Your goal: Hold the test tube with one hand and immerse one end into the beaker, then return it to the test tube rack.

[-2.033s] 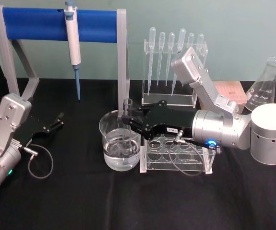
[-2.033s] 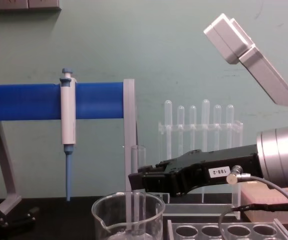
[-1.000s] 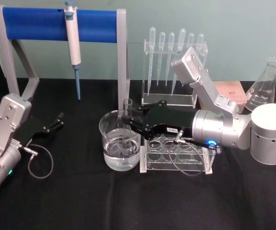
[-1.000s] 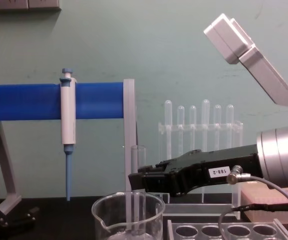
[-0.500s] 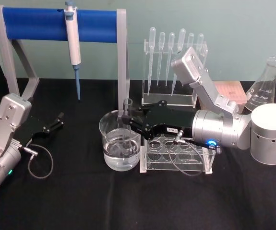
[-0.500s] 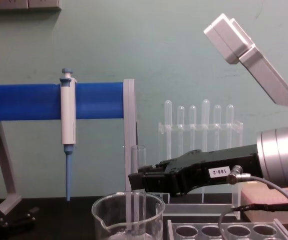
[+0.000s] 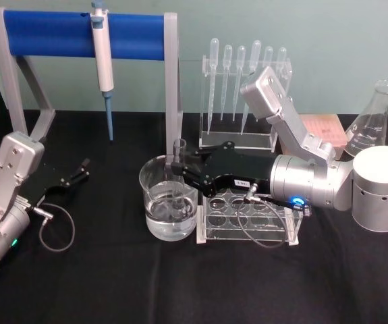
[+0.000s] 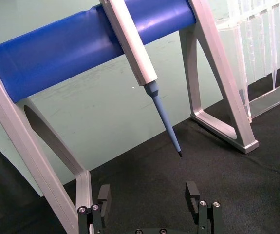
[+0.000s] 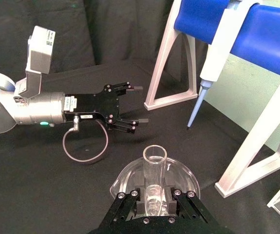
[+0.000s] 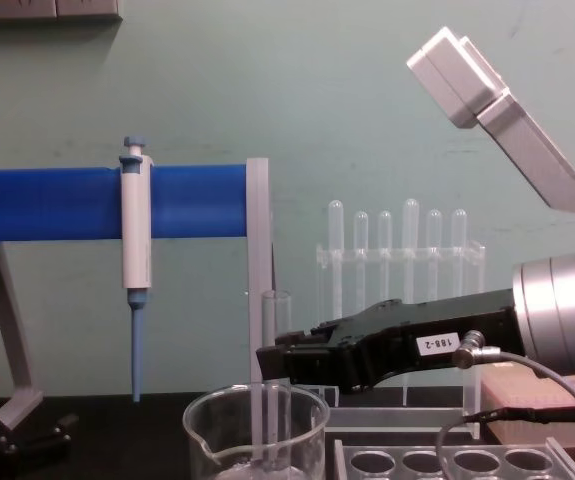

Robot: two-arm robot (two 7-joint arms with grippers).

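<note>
The test tube [image 7: 179,154] stands upright inside the beaker [image 7: 154,214], its lower end down in the clear liquid. My right gripper [image 7: 178,166] reaches in from the right and is shut on the test tube just below its rim. In the chest view the test tube [image 10: 273,325] rises out of the beaker [image 10: 212,425], with the right gripper [image 10: 271,361] clamped on it. From the right wrist, the test tube [image 9: 154,170] sits between the fingers [image 9: 175,204]. My left gripper [image 7: 82,169] rests open on the left of the table, nothing between its fingertips [image 8: 192,191].
An empty clear tube rack [image 7: 278,226] stands right beside the beaker, under my right wrist. Behind are a blue-bar stand [image 7: 79,34] holding a pipette [image 7: 102,64] and a rack of plastic pipettes [image 7: 244,88]. A flask [image 7: 371,125] stands far right.
</note>
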